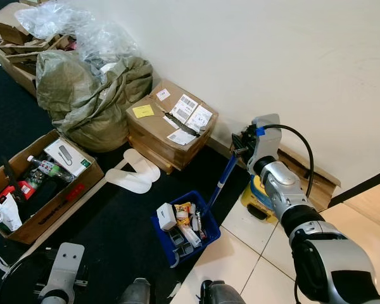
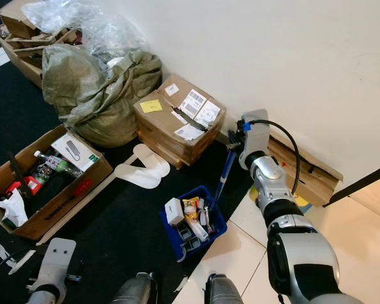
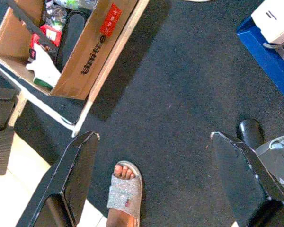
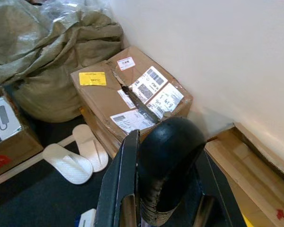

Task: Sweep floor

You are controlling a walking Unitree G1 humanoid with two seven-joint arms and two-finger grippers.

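The left pincer [image 3: 151, 184] hangs idle low over the dark carpet [image 3: 180, 94], its two black fingers [image 3: 75, 175] spread wide with nothing between them; a person's foot in a grey sandal [image 3: 123, 194] stands just below it, near where carpet meets pale tile. It should stay clear of that foot while the other arm works.

Further right, the right pincer [image 4: 163, 189] is closed around the rounded black top of the broom handle [image 1: 221, 180], close to the wall [image 1: 272, 57]. The handle is a slim blue pole that slants down from the grip toward the blue basket [image 1: 209, 237] of small items, which sits at the carpet's edge beside the white tiles [image 1: 240, 253]. The brush end is hidden behind the basket, so I cannot tell how it meets the floor.

The step in hand looks like taking command of the broom before any stroke. To do it well, the grip should be kept firm so the pole does not twist, and the head drawn out along the tile, away from the basket, the white slippers [image 1: 136, 174] and the taped cardboard box [image 1: 171, 123] by the wall. Short, low strokes seem wise, since clutter crowds this corner.
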